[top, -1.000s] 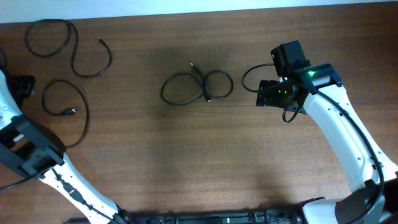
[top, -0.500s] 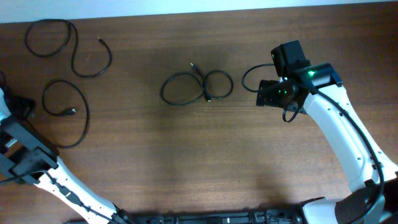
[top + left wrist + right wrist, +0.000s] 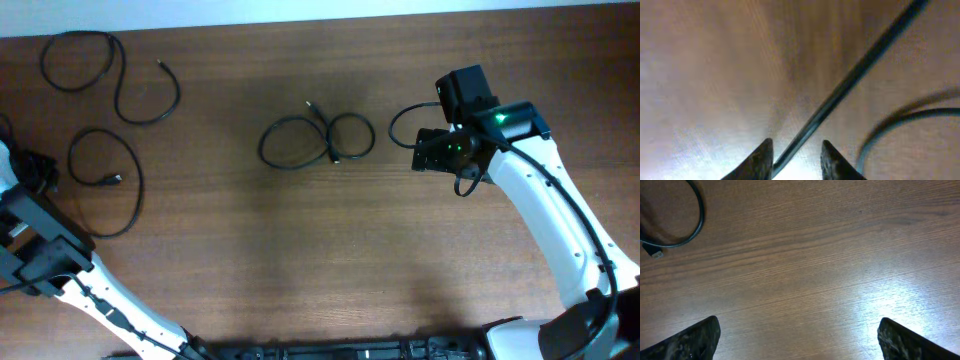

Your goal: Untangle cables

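Progress looks about two-thirds to me: top-left cable [image 3: 150,122] and left cable [image 3: 139,185] lie separate on the surface [image 3: 300,260], while the center bundle [image 3: 330,143] looks knotted. Left hand [image 3: 796,159] straddles a strand [image 3: 850,82], can't tell if pinching; right hand [image 3: 799,340] is spread wide, empty.

Three thin black flexible cables lie flat on the brown wooden surface, the two left ones close together.

- **Upper left cable** [image 3: 176,97]: one closed loop, then an open curl ending in a free tip.
- **Lower left cable** [image 3: 141,185]: a single large loop, with a small plug lying inside it.
- **Central cable** [image 3: 328,140]: two loops side by side in a figure-eight, crossing at the middle, with both plug ends protruding near the crossing.

Left wrist view: a blurred straight cord section [image 3: 850,82] runs diagonally beside a curved cord section [image 3: 900,119]. Which cable they belong to is undetermined.
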